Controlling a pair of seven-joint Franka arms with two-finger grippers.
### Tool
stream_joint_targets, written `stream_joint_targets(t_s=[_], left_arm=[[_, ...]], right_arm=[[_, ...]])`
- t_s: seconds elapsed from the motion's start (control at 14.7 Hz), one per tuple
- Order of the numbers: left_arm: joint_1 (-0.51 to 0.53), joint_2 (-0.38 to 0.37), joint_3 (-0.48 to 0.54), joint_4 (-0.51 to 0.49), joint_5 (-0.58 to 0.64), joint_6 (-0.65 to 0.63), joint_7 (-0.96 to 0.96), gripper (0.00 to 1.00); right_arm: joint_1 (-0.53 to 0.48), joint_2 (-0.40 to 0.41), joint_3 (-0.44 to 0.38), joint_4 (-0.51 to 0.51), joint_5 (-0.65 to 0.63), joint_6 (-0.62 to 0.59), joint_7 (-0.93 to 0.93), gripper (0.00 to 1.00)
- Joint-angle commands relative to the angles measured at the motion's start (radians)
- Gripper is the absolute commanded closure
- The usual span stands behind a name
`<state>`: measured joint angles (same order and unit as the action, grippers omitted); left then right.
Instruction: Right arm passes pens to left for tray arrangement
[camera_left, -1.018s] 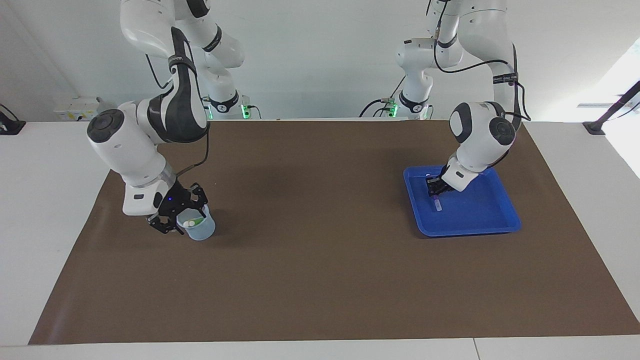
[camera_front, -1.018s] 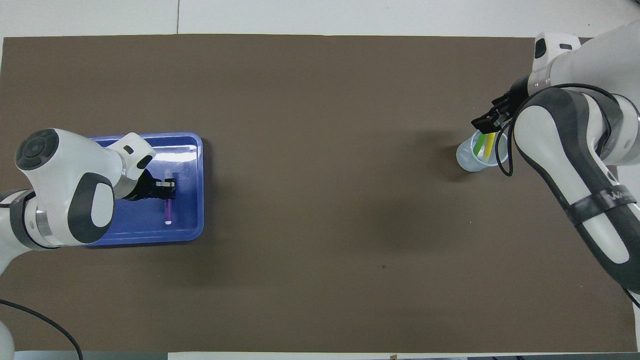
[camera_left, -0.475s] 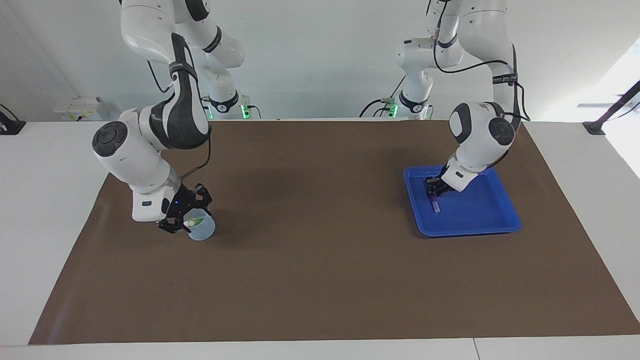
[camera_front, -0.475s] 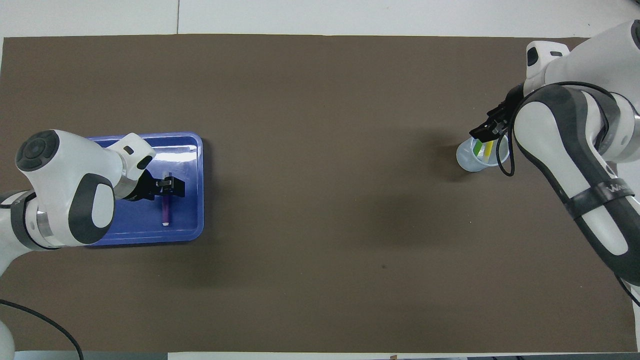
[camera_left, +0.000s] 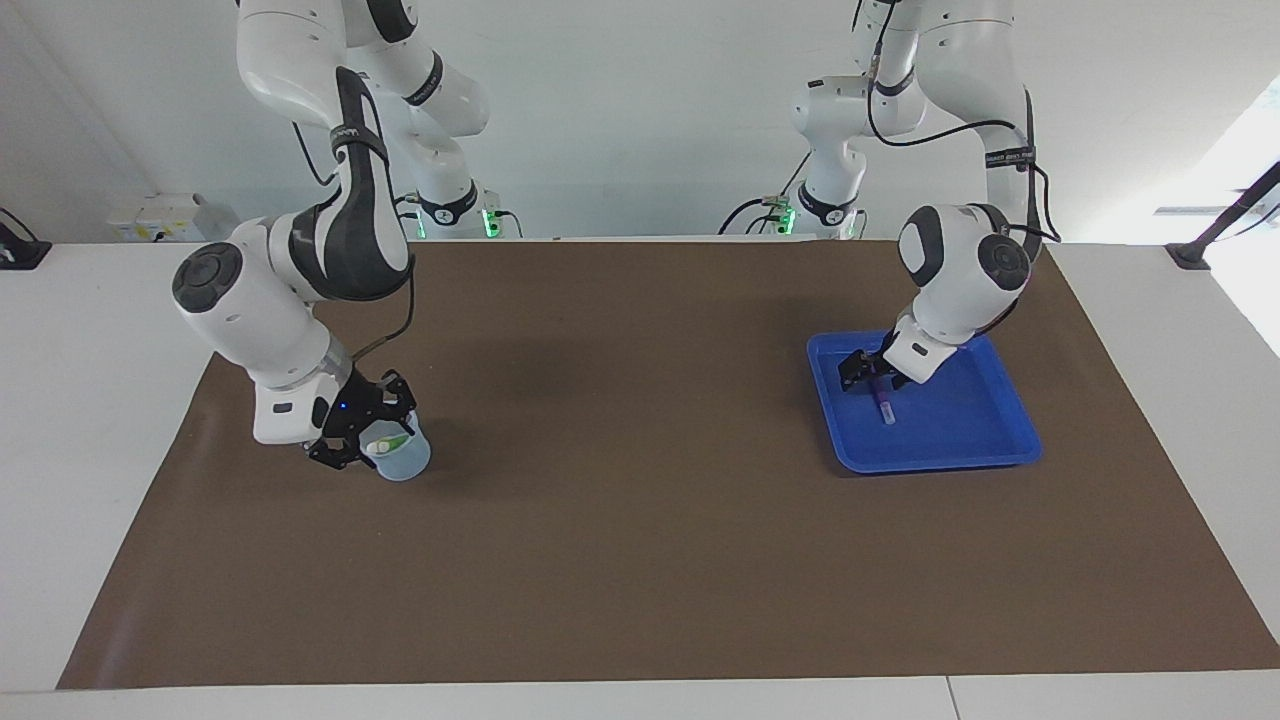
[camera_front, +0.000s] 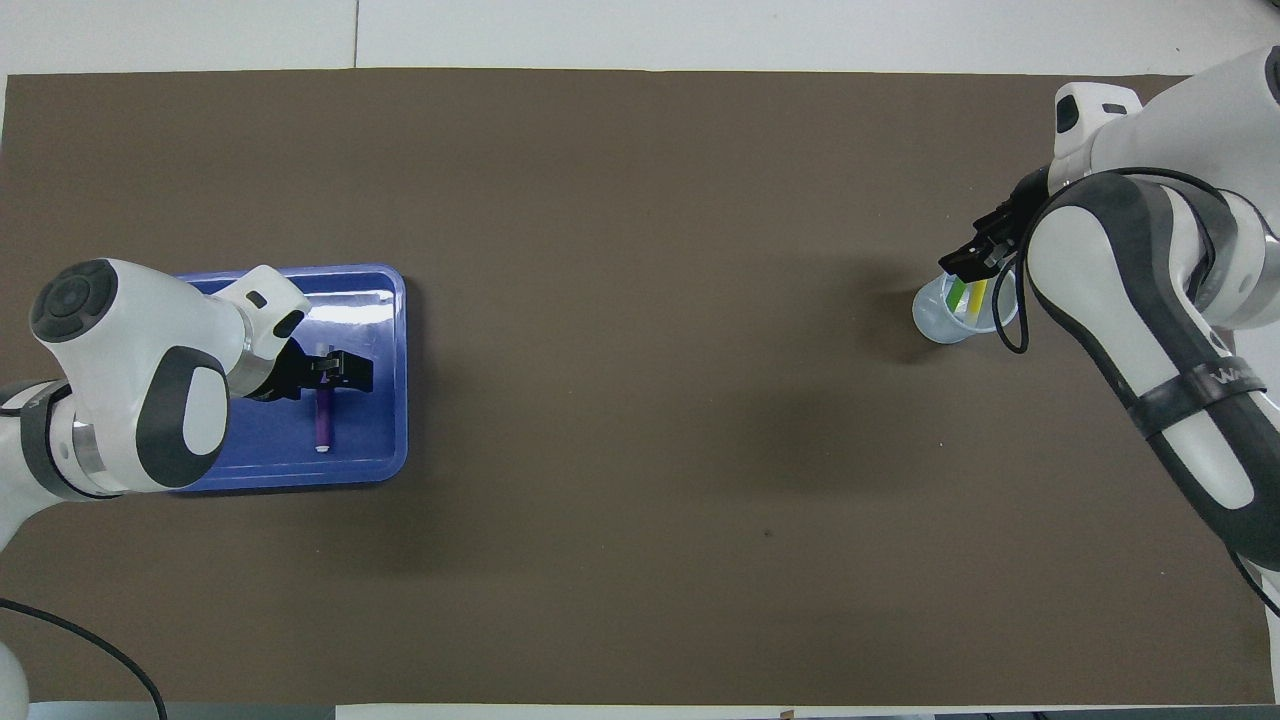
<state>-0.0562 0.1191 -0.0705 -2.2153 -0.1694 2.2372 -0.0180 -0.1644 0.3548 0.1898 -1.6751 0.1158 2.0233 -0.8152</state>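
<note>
The purple pen (camera_front: 323, 418) lies flat in the blue tray (camera_front: 390, 380), its upper end between the spread fingers of the left pincer (camera_front: 335, 368), released. The right pincer (camera_left: 365, 440) hangs over the translucent cup (camera_left: 403, 462) holding the green pen (camera_front: 957, 292) and yellow pen (camera_front: 978, 296); its fingers cannot be told.

Left gripper (camera_left: 866, 372) at frame right opened, releasing the purple pen (camera_left: 884, 405), which now lies flat in the blue tray (camera_left: 985, 440). Right gripper (camera_left: 360, 440), lower left, shifted slightly at the translucent cup (camera_left: 400, 458).
</note>
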Motion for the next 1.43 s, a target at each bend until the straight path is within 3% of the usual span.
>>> stream_joint_targets(t_s=[0.0,0.34,0.61,1.02,1.22,1.36], left_arm=[[0.007,-0.004,-0.003,0.017,0.021,-0.016,-0.019,0.0],[0.022,-0.019,-0.003,0.187,0.021,-0.258,-0.04,0.0],[-0.002,-0.044,-0.011,0.35,0.013,-0.457,-0.175,0.0],[-0.056,-0.18,-0.012,0.359,-0.021,-0.573,-0.302,0.0],[-0.077,-0.193,-0.015,0.393,-0.096,-0.6,-0.477,0.0],[-0.077,-0.194,-0.031,0.413,-0.14,-0.611,-0.592,0.0]], right_arm=[[-0.021,-0.019,0.008,-0.044,0.034,0.023,-0.075,0.35],[-0.021,-0.027,0.007,-0.063,0.077,0.032,-0.075,0.36],[-0.032,-0.028,0.007,-0.064,0.076,0.031,-0.085,0.36],[-0.033,-0.03,0.007,-0.072,0.076,0.032,-0.084,0.41],[-0.035,-0.031,0.007,-0.075,0.076,0.034,-0.085,0.43],[-0.033,-0.031,0.007,-0.075,0.076,0.032,-0.085,0.48]])
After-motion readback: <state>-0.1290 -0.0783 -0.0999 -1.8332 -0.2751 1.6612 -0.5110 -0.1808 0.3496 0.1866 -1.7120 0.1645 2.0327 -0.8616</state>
